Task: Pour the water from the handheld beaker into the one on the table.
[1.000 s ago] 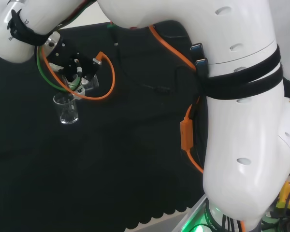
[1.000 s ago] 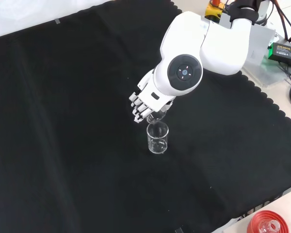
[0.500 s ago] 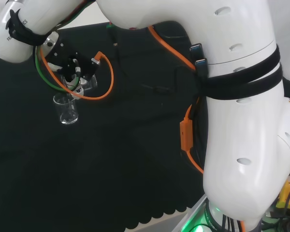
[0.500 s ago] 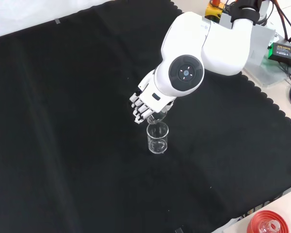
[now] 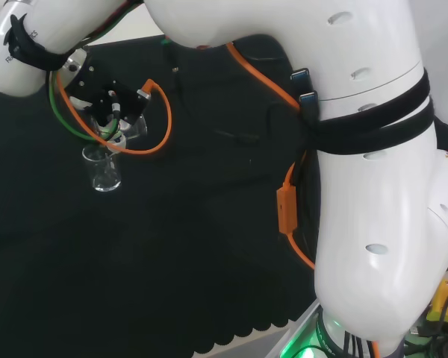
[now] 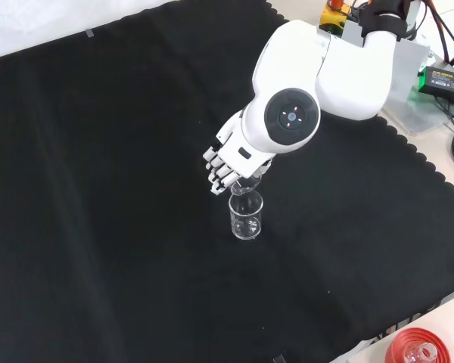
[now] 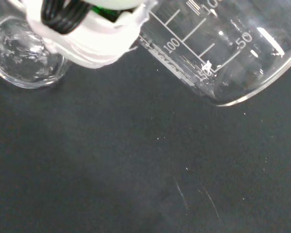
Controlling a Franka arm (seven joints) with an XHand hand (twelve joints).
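A clear glass beaker point(image 6: 247, 215) point(image 5: 104, 169) stands upright on the black cloth, with water in its lower part. Just above its rim my hand point(image 6: 225, 160) point(image 5: 108, 103) is curled round a second clear beaker point(image 6: 244, 184) point(image 5: 127, 130), tipped steeply with its mouth toward the standing one. In the wrist view the held beaker point(image 7: 223, 53) lies tilted with its printed scale showing, a white part of the hand point(image 7: 85, 34) across it, and the standing beaker point(image 7: 24, 56) seen from above.
The arm's white links point(image 5: 358, 149) fill the right of the head view, with an orange cable point(image 5: 160, 112) looping by the hand. A red ribbed stand point(image 6: 420, 349) sits at the front view's bottom right corner. Boxes and cables lie past the cloth's scalloped edge point(image 6: 431, 178).
The hand with its beaker has shifted slightly and tipped a little further over the standing beaker. The standing beaker has not moved.
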